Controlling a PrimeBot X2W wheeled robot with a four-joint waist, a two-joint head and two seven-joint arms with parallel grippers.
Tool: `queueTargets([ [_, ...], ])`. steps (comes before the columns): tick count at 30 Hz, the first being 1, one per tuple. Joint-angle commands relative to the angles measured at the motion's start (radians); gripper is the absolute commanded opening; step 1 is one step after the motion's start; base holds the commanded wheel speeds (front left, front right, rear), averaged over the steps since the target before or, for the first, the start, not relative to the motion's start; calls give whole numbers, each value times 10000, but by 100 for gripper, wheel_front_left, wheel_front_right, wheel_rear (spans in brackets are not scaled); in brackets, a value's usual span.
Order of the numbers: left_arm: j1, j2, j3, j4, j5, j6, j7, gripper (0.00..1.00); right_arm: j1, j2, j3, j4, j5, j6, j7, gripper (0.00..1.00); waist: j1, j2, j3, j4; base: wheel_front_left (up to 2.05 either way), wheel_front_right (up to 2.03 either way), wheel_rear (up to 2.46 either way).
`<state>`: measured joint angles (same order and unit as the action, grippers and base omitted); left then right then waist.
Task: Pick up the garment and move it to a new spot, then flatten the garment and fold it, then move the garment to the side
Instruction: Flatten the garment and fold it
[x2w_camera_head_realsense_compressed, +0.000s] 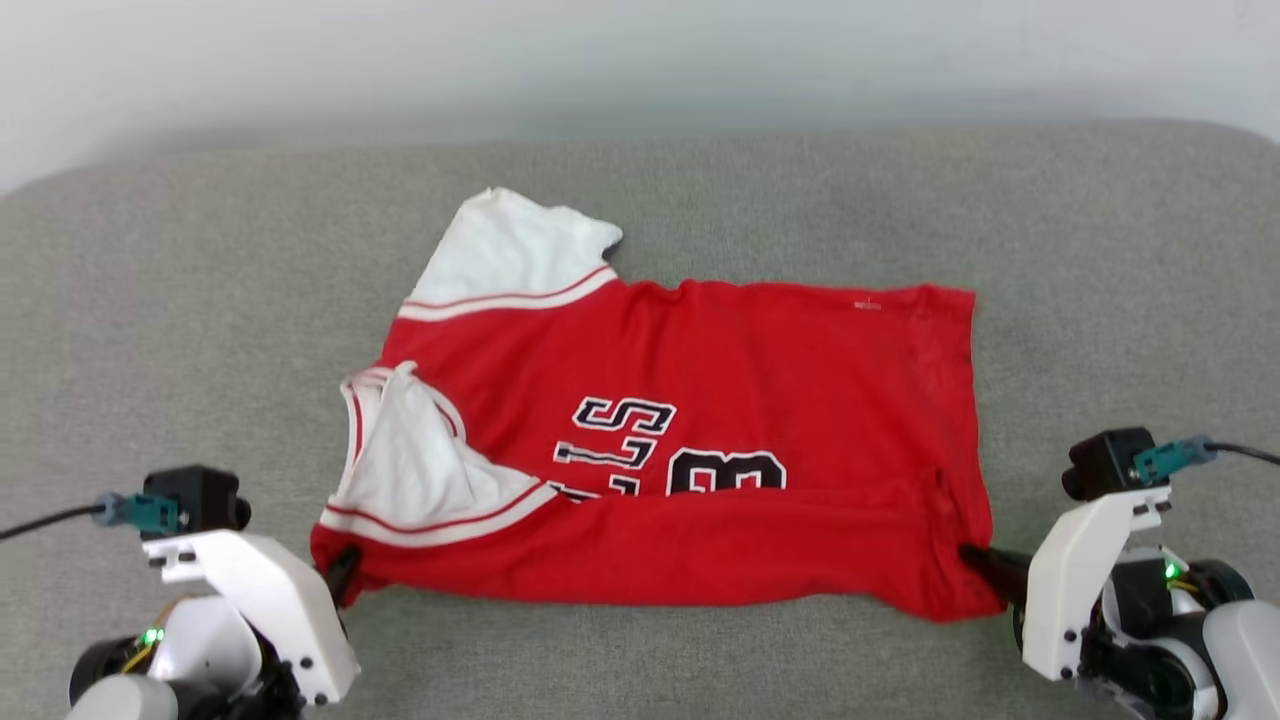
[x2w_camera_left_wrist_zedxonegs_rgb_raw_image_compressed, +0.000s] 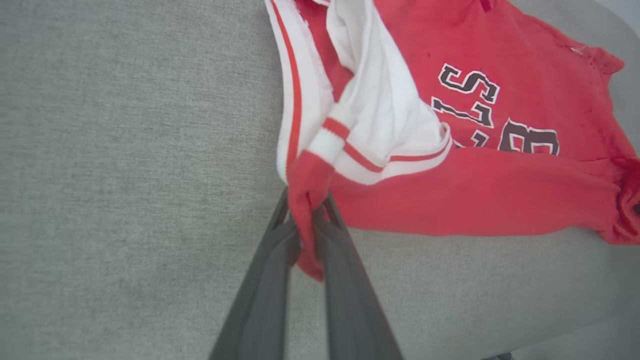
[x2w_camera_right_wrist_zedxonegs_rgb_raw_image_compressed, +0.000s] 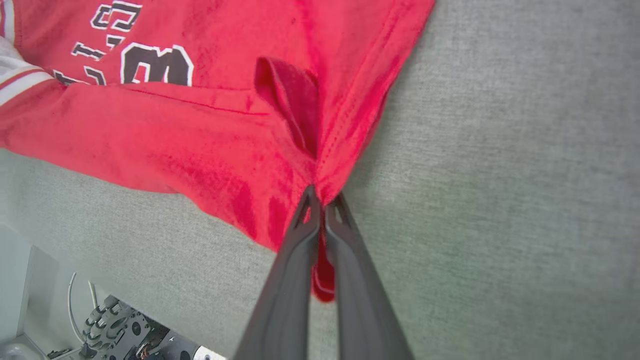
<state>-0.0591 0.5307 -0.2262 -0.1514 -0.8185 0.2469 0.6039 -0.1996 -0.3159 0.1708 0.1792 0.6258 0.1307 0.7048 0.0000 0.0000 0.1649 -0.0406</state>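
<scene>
The garment (x2w_camera_head_realsense_compressed: 760, 390), a bright red jersey with white lining and black letters, lies spread on a grey cushioned surface (x2w_camera_head_realsense_compressed: 150, 330), its near edge folded over. My left gripper (x2w_camera_head_realsense_compressed: 342, 572) is shut on its near-left corner. In the left wrist view a red tab of the garment (x2w_camera_left_wrist_zedxonegs_rgb_raw_image_compressed: 500, 185) is pinched between the dark fingers (x2w_camera_left_wrist_zedxonegs_rgb_raw_image_compressed: 270, 280) of that gripper (x2w_camera_left_wrist_zedxonegs_rgb_raw_image_compressed: 306, 204). My right gripper (x2w_camera_head_realsense_compressed: 972, 556) is shut on the near-right corner. The right wrist view shows the garment (x2w_camera_right_wrist_zedxonegs_rgb_raw_image_compressed: 200, 140) bunched at that gripper (x2w_camera_right_wrist_zedxonegs_rgb_raw_image_compressed: 323, 198), with cloth hanging between the fingers (x2w_camera_right_wrist_zedxonegs_rgb_raw_image_compressed: 290, 280).
The grey surface stretches wide on all sides of the jersey, with a pale wall (x2w_camera_head_realsense_compressed: 640, 60) behind it. Below the surface's near edge, robot parts and cables (x2w_camera_right_wrist_zedxonegs_rgb_raw_image_compressed: 115, 325) show in the right wrist view.
</scene>
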Motion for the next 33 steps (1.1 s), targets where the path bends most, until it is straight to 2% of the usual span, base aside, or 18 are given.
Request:
queueTargets([
  [1,268,6,39,-17,-30,53,-56,0,223,-61,-14,-84,11,-1,15,0,0,0,-369,81,0,0,0],
  [7,1372,9,300,-224,-290,329,-176,0,1176,-9,-266,-433,89,-1,202,0,0,0,-995,177,0,0,0],
  [12,1929,-109,283,-84,-511,334,-189,0,1766,147,-555,-439,-92,-2,248,0,0,0,-1157,243,0,0,0],
  [13,1900,-197,253,15,-528,291,-239,0,1823,190,-598,-391,-139,-1,174,39,0,0,-1143,251,0,0,0],
  [14,1847,-287,185,136,-541,242,-298,43,1834,184,-628,-349,-253,-2,13,100,0,0,-1127,251,0,0,0],
  [15,1757,-361,136,268,-514,206,-365,100,1841,212,-644,-303,-320,-2,-154,100,0,0,-1102,249,0,0,0],
  [19,1457,-585,140,628,-349,190,-785,100,1725,289,-578,-344,-526,-2,-1017,100,0,0,-1029,185,0,0,0],
  [27,373,-823,381,937,548,177,-2465,100,1275,348,-563,-1081,-1194,-1,-4325,100,0,0,-997,-329,0,0,0],
  [33,-1046,-1008,398,1247,1087,70,-3402,100,769,611,-923,-1827,-1798,-1,-5922,100,0,0,-496,-809,0,0,0],
])
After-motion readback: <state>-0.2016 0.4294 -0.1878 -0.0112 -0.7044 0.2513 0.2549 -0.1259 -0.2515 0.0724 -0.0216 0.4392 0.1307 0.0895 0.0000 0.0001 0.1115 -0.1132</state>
